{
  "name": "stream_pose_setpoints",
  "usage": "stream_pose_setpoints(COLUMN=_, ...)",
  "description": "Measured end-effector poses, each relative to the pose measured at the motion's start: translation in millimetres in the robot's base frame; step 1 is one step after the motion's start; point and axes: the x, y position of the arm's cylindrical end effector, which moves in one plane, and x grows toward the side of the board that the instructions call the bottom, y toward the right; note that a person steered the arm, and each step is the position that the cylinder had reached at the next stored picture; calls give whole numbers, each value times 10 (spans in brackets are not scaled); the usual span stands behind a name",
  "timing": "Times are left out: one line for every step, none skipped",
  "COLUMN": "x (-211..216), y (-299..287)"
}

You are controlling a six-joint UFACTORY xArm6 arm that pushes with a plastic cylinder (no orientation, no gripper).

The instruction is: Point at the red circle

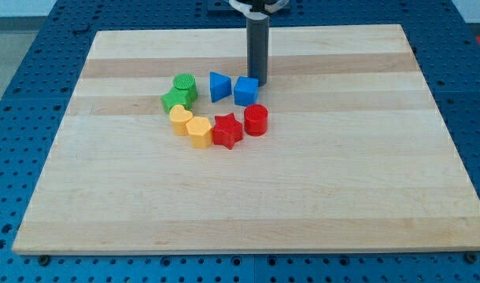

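Pale wooden counter (342, 196) carries a ring of blocks. No pincer exists here, so its state cannot be told; my tip (258, 83) stands just beyond the blue cube (245, 91). With the red circle (256, 119) just below that cube, driving straight toward that circle risks shoving the cube into it.

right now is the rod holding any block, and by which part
Nothing is held. My tip has no gripper; it stands just above the blue cube in the view, with the red circle farther down.
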Motion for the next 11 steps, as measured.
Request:
stream_pose_setpoints(x=11, y=42)
stream_pose_setpoints(x=-56, y=418)
stream_pose_setpoints(x=81, y=760)
stream_pose_setpoints(x=442, y=959)
stream_pose_setpoints(x=842, y=954)
stream_pose_setpoints(x=1127, y=833)
stream_pose_setpoints(x=1153, y=649)
stream_pose_setpoints(x=1161, y=487)
stream_pose_setpoints(x=1161, y=377)
stream_pose_setpoints(x=1161, y=224)
stream_pose_setpoints(x=1161, y=159)
